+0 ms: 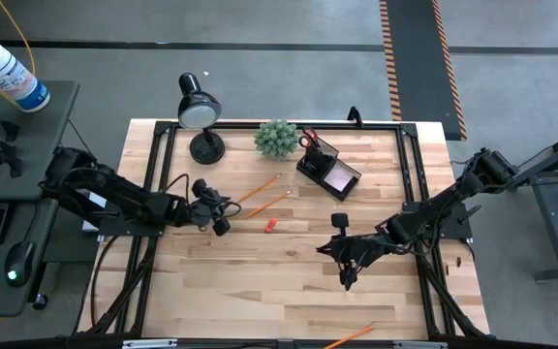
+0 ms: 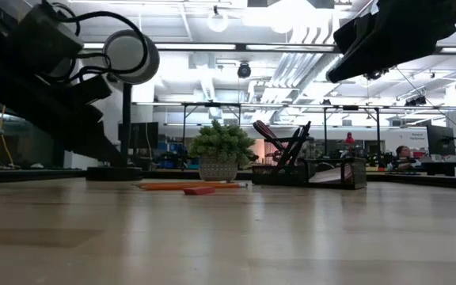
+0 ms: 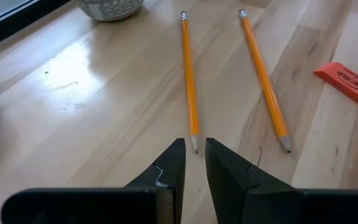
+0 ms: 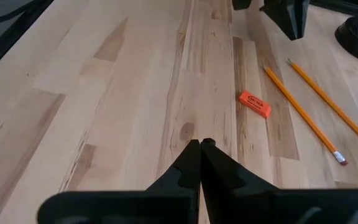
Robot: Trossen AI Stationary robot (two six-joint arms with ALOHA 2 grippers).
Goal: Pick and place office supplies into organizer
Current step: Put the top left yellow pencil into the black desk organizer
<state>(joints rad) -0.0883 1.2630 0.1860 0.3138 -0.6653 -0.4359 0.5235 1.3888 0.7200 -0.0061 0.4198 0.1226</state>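
Observation:
Two thin orange pencils (image 1: 260, 189) (image 1: 267, 204) lie flat side by side on the table's middle, with a small orange eraser (image 1: 269, 225) beside them. The dark organizer (image 1: 327, 165) stands toward the far edge, with red-handled scissors (image 1: 308, 139) in its cup and a pink sticky pad (image 1: 340, 176) in its tray. My left gripper (image 1: 221, 225) hovers left of the pencils, narrowly open. In the left wrist view the nearer pencil's (image 3: 189, 81) sharpened tip shows just ahead of the gap (image 3: 195, 155). My right gripper (image 1: 347, 273) is shut (image 4: 201, 144) over bare wood, right of the eraser (image 4: 255, 104).
A green plant ball (image 1: 276, 139) in a pot and a black desk lamp (image 1: 200, 111) stand along the far edge, left of the organizer. Another orange pencil (image 1: 349, 337) lies at the near edge. Bare wood lies toward the near edge.

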